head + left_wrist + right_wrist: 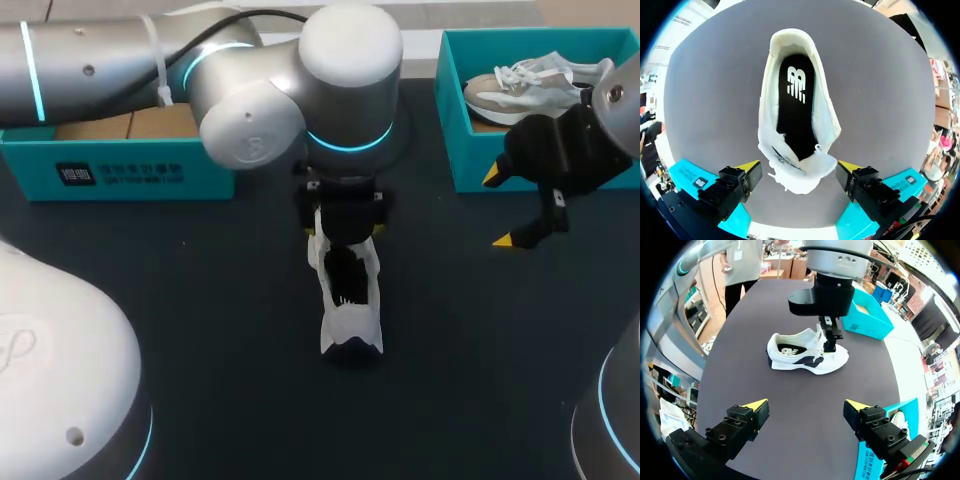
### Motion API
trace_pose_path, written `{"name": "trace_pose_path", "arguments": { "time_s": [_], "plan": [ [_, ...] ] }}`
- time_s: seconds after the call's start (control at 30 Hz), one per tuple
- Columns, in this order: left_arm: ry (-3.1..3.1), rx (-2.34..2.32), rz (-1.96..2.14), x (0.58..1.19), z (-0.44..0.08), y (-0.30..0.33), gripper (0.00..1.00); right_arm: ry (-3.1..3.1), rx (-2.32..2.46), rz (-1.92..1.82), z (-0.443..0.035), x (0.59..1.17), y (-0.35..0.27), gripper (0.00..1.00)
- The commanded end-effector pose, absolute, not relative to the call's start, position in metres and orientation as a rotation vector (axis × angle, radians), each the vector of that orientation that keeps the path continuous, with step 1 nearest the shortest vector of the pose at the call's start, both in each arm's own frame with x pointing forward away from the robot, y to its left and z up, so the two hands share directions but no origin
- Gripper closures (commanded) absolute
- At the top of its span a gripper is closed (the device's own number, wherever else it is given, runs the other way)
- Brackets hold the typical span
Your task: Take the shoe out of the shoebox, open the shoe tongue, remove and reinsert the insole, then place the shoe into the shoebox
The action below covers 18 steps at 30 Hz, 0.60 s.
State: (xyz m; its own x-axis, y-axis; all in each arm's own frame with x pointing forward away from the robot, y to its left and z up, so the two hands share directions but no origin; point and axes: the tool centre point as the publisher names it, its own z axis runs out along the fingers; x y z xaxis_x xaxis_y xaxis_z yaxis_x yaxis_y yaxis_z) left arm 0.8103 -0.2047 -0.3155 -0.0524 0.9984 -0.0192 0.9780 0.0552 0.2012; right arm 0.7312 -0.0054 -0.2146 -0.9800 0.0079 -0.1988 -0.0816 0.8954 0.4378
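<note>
Standing on its sole near the middle of the dark table (200, 300), the white shoe (350, 300) was outside the shoebox (450, 130). The black insole (795, 115) lay flat inside it and showed through the wide top hole.

The left arm (150, 60) came in from the left side and reached down to the middle of the table. The left end effector (800, 167) pointed straight down over the front part of the shoe, by the tongue (800, 175). Its two yellow-tipped fingers were spread wide, one on each side of the shoe. There was a thin strip of table between one finger and the shoe. The other finger was just beside the shoe, and I could not tell if it touched. It was not squeezing the shoe.

The right end effector (806, 405) hung over the table on the right side, near the shoebox and well apart from the shoe. Its fingers were spread wide too, with only bare table under them.

The shoebox was teal and sat at the far right of the table. A second shoe (530, 85), pale with white laces, lay inside it. Another teal box (120, 170) sat at the far left.
</note>
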Motion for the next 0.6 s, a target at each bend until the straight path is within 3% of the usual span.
{"name": "trace_pose_path", "arguments": {
  "time_s": [0.03, 0.07, 0.13, 0.2, 0.3, 0.6],
  "plan": [
    [2.178, 2.054, 0.167, 0.817, -0.311, -0.201, 0.0, 2.868, -0.054, 0.668, -0.216, 0.732, -0.004, 0.0],
    [2.178, 2.055, 0.166, 0.817, -0.311, -0.201, 0.0, 2.868, -0.054, 0.668, -0.216, 0.732, -0.004, 0.0],
    [2.173, 2.054, 0.166, 0.818, -0.311, -0.202, 0.31, 2.868, -0.054, 0.668, -0.216, 0.732, -0.004, 0.0],
    [2.164, 2.046, 0.177, 0.819, -0.31, -0.203, 0.53, 2.868, -0.054, 0.668, -0.216, 0.732, -0.004, 0.0],
    [2.172, 2.03, 0.151, 0.824, -0.304, -0.202, 0.59, 2.868, -0.054, 0.668, -0.216, 0.732, -0.004, 0.0],
    [2.168, 2.064, 0.12, 0.819, -0.303, -0.199, 0.62, 2.868, -0.054, 0.668, -0.216, 0.732, -0.004, 0.0]
  ]
}}
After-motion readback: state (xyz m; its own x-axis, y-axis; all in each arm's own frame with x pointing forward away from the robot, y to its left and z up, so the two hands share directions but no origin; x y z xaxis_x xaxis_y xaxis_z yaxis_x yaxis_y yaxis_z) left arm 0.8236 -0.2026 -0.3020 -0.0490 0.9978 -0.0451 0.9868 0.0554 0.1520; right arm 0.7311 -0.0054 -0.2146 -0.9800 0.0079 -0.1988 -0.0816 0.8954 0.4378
